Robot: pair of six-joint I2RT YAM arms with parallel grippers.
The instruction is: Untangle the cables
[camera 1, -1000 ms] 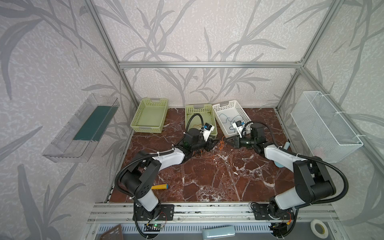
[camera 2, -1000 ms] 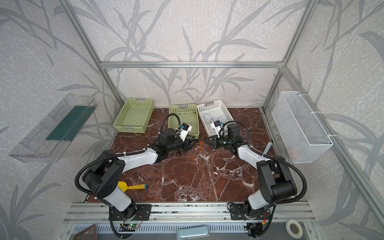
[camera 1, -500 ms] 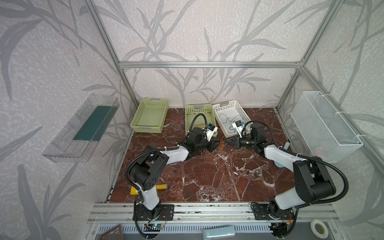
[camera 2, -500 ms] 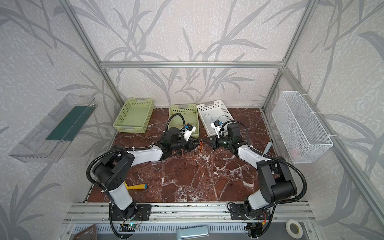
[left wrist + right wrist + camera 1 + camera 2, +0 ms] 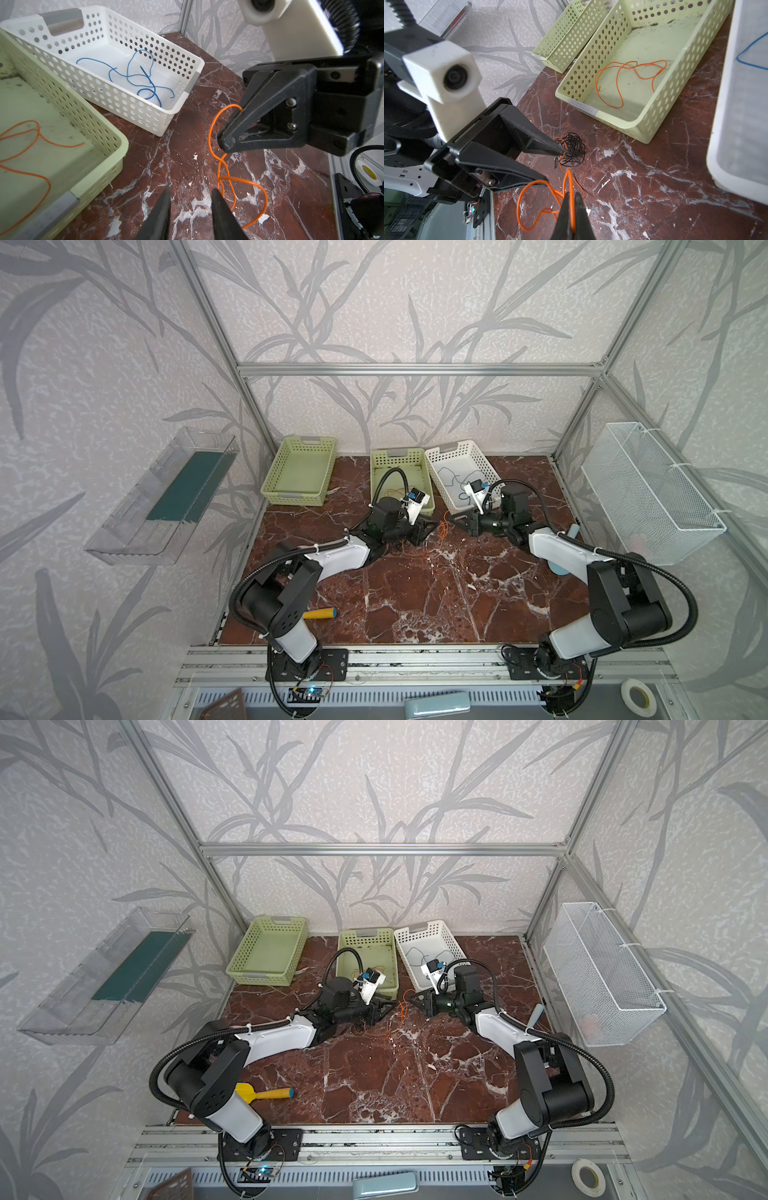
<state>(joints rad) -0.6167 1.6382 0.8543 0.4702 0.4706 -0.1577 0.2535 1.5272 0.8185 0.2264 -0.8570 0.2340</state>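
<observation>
**Marble tabletop half sorted: two cables binned, one knot left**

Red marble tabletop is seen largely bare in front of the middle green basket, so ample room for pulling is offered toward the front rail. Room is tighter close to that basket. Its front wall stands near the working spot, as does that of the white basket, set just beside it on the right arm's side. A further green basket, set apart on the other side, appears empty.

Progress is judged as partial. One orange cable is already laid inside the middle green basket, and a blue cable inside the white one. Just in front of the middle green basket's corner, a dark tangle is left on the marble, and a second orange cable appears threaded into it.

The right gripper is clamped on that second orange cable. The left gripper is held with jaws apart and nothing between them, and its fingertips are held above the table near the orange cable.
</observation>
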